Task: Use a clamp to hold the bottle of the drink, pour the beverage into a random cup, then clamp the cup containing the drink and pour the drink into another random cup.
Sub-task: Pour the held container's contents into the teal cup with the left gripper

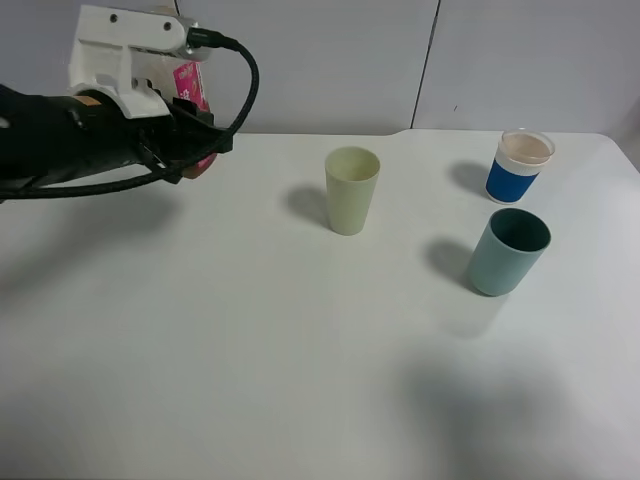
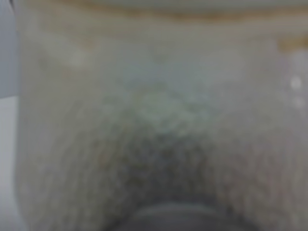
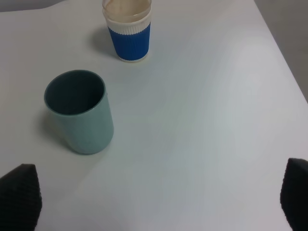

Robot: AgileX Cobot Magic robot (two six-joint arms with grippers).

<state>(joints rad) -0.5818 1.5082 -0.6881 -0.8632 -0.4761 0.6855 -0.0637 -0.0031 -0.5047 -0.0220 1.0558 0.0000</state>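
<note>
**End effectors.** The left gripper [image 1: 195, 140] was pressed together on the bottle [image 1: 188, 85], held above the far left of the table [image 1: 250, 350], well apart from all three cups. The arm and its white camera housing [image 1: 125, 45] covered the contact points. The right gripper [image 3: 158, 197] was spread wide. Its two dark fingertips [image 3: 19, 197] showed at the lower corners of the right wrist view, with bare table between them. It held nothing and touched nothing.

**Cups.** A pale yellow-green cup [image 1: 352, 190] stood upright near the table's middle. A teal cup [image 1: 508, 252] stood on the right, upright and open, its inside dark. Just beyond it stood a blue cup [image 1: 520, 165] with a white rim band, its inside pale beige. The two cups were near each other but apart.

**Labels and writing.**
- The bottle carried a pink label with small white marks, and no wording on it could be read.
- None of the cups bore visible writing.

**Hidden or unclear.**
- Most of the bottle was hidden behind the left gripper, so its cap and its fill level could not be told.
- The left wrist view was filled by a blurred pale grey surface [image 2: 154, 115], too far out of focus to identify.
- The right gripper lay outside the exterior high view
</note>
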